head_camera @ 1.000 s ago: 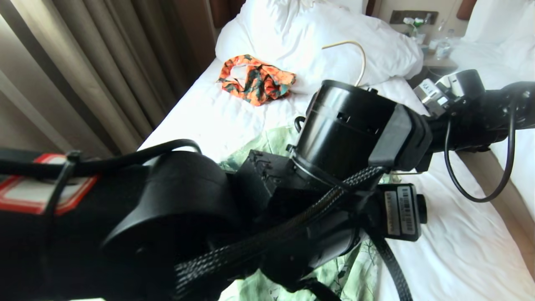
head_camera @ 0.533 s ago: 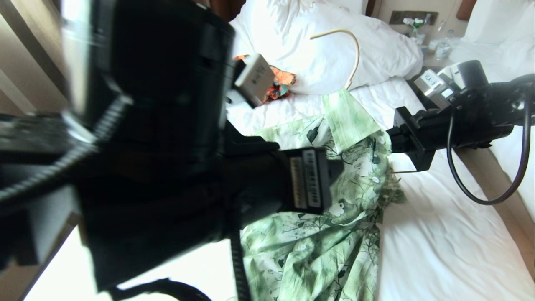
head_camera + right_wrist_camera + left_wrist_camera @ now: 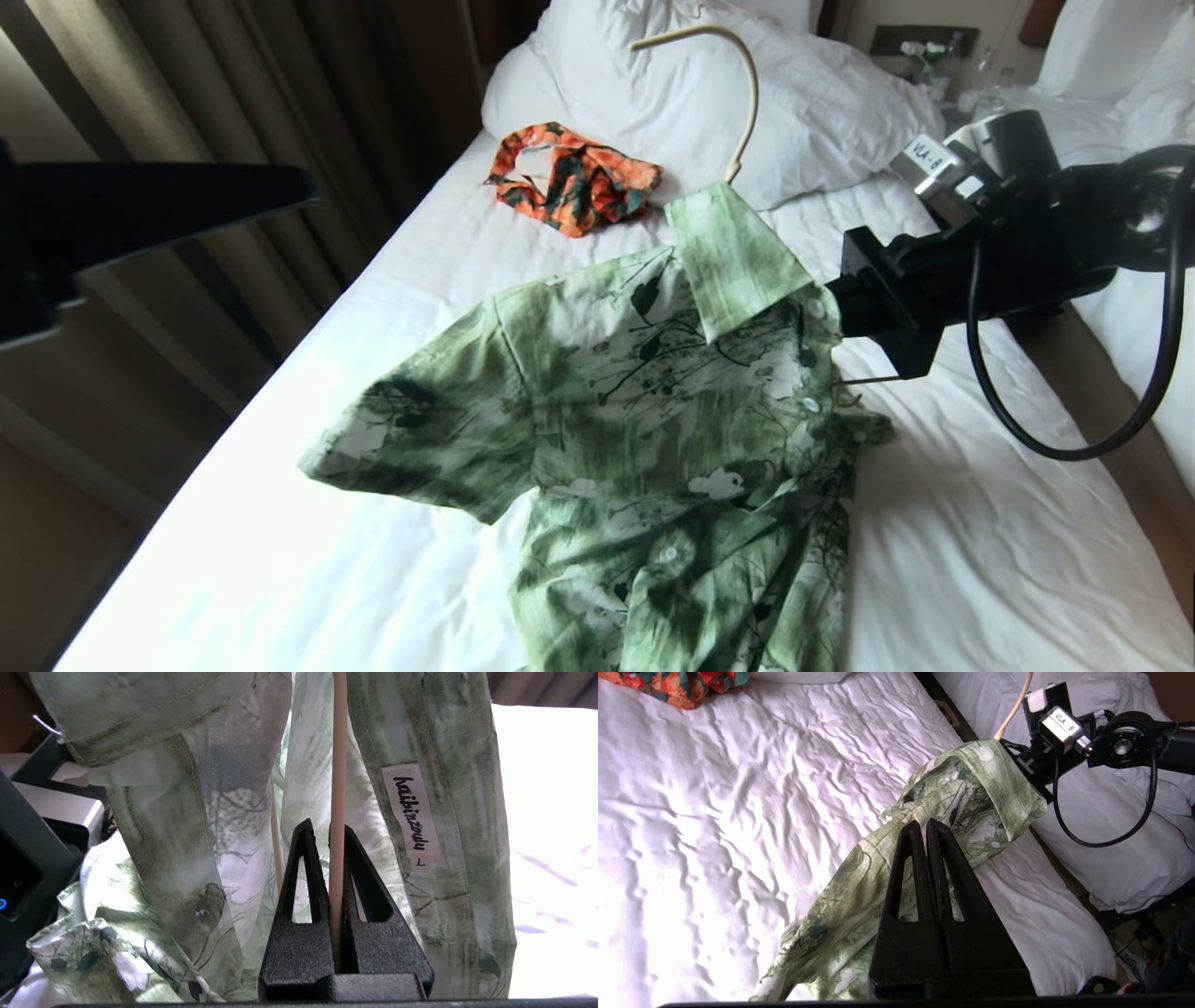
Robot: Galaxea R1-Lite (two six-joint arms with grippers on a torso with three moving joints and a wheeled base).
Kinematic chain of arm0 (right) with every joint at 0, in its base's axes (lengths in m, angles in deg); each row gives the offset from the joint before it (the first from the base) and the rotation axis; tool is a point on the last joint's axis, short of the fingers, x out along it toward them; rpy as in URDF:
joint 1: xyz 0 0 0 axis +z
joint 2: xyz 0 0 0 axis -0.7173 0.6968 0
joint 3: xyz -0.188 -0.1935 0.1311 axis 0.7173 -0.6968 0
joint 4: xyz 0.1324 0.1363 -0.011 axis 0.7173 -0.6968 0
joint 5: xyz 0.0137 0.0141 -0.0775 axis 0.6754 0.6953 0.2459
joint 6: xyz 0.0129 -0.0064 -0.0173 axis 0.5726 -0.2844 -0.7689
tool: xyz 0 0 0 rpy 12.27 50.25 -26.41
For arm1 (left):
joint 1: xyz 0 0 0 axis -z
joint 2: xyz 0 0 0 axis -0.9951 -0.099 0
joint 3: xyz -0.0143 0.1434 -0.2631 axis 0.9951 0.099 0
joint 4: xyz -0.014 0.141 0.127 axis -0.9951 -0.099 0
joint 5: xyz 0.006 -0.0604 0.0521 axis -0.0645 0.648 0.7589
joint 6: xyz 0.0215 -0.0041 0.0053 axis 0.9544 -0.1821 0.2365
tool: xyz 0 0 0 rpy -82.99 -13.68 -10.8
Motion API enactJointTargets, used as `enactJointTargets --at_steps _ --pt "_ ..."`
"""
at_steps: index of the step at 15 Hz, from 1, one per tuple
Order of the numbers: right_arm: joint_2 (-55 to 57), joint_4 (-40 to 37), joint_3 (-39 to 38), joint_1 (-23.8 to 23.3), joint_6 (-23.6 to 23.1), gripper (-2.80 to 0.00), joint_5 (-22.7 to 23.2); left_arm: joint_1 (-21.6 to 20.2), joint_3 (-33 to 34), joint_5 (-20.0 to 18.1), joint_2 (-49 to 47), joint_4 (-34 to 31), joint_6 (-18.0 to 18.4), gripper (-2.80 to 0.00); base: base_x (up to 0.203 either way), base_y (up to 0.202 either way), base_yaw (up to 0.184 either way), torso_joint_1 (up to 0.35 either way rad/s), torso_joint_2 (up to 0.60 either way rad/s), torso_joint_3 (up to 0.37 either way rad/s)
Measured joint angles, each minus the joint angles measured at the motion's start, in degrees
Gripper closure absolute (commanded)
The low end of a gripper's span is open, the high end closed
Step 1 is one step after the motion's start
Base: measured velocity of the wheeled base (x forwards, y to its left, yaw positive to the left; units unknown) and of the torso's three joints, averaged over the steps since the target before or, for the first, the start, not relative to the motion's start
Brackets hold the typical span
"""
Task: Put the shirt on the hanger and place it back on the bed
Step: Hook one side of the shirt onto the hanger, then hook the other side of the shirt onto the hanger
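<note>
The green flower-print shirt (image 3: 653, 411) hangs on the cream hanger, whose hook (image 3: 742, 84) rises above the collar. Its lower part trails on the bed (image 3: 980, 541). My right gripper (image 3: 327, 830) is shut on the hanger's thin rod (image 3: 338, 765) inside the neck opening, beside the size label (image 3: 411, 812). In the head view that gripper (image 3: 845, 303) reaches in from the right behind the collar. My left gripper (image 3: 923, 826) is shut with nothing in it, held off the shirt (image 3: 850, 896) on its sleeve side.
An orange, black and teal garment (image 3: 569, 182) lies near the bulky white duvet (image 3: 812, 112). Curtains (image 3: 233, 112) run along the bed's left side. A second white bed (image 3: 1120, 103) stands to the right across a narrow gap. Part of my left arm (image 3: 140, 210) shows at the left edge.
My left arm has drawn back from in front of the head camera to the left edge, and its gripper has shut empty. The right gripper has moved the hanger and shirt up and left.
</note>
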Motion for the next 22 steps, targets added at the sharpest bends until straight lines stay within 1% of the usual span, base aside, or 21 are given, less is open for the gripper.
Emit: enactJointTargets --at_steps 1,2,3,4,5,6,7,9,10,12,14,16,19,20,22 --pt "-0.11 0.04 0.2 1.15 0.3 0.0 -0.8 -0.23 0.4 -0.51 0.87 -0.11 0.48 -1.01 0.0 0.0 0.0 0.0 0.0 0.0" --pt "-0.28 0.04 0.32 1.95 0.41 0.0 -1.09 -0.39 0.87 -0.64 1.29 -0.15 1.06 -2.8 0.0 0.0 0.0 0.0 0.0 0.0" --pt "-0.43 0.02 0.33 2.43 0.43 0.0 -1.15 -0.45 1.42 -1.28 1.4 -0.09 2.45 -2.8 0.0 0.0 0.0 0.0 0.0 0.0" --pt "-0.54 -0.01 0.33 2.76 0.41 0.0 -1.16 -0.45 1.82 -2.73 1.4 0.02 3.58 -2.8 0.0 0.0 0.0 0.0 0.0 0.0" --pt "-0.66 -0.01 0.33 3.09 0.41 0.0 -1.16 -0.56 2.25 -5.19 1.22 0.01 4.31 -2.8 0.0 0.0 0.0 0.0 0.0 0.0" --pt "-0.8 -0.01 0.33 3.67 0.41 0.0 -1.18 -1.43 2.61 -8.06 0.59 0.31 4.58 -2.8 0.0 0.0 0.0 0.0 0.0 0.0" --pt "-0.87 -0.01 0.33 4.33 0.4 0.0 -1.21 -2.73 3.03 -9.87 -0.42 0.9 4.73 -2.8 0.0 0.0 0.0 0.0 0.0 0.0" --pt "-1.11 -0.01 0.25 5.95 0.4 0.0 -1.27 -5.1 3.53 -13.0 -3.17 4.57 5.09 -2.8 0.0 0.0 0.0 0.0 0.0 0.0" --pt "-1.17 -0.03 0.2 6.62 0.4 0.0 -1.33 -5.94 3.63 -14.3 -4.44 5.95 5.89 -2.8 0.0 0.0 0.0 0.0 0.0 0.0" --pt "-1.28 -0.03 0.11 7.61 0.37 0.0 -1.53 -6.98 3.69 -15.1 -6.82 6.71 8.65 -2.8 0.0 0.0 0.0 0.0 0.0 0.0" --pt "-1.37 -0.01 0.1 7.93 0.35 0.0 -1.55 -6.82 3.35 -15.22 -8.12 6.76 9.32 -2.8 0.0 0.0 0.0 0.0 0.0 0.0" --pt "-1.51 0.02 -0.03 8.04 0.32 0.0 -1.53 -5.89 3.32 -15.28 -8.89 6.76 10.5 -2.8 0.0 0.0 0.0 0.0 0.0 0.0" --pt "-1.69 0.03 -0.17 8.05 0.29 0.0 -1.51 -3.05 3.32 -15.31 -9.33 6.76 10.84 -2.8 0.0 0.0 0.0 0.0 0.0 0.0" --pt "-1.77 0.04 -0.19 8.13 0.26 0.0 -1.51 -2.37 3.32 -15.35 -9.6 6.76 11.61 -2.8 0.0 0.0 0.0 0.0 0.0 0.0" --pt "-2.08 0.06 -0.88 8.49 0.28 0.0 -1.51 -2.09 3.32 -15.48 -10.55 6.81 14.62 -2.8 0.0 0.0 0.0 0.0 0.0 0.0"
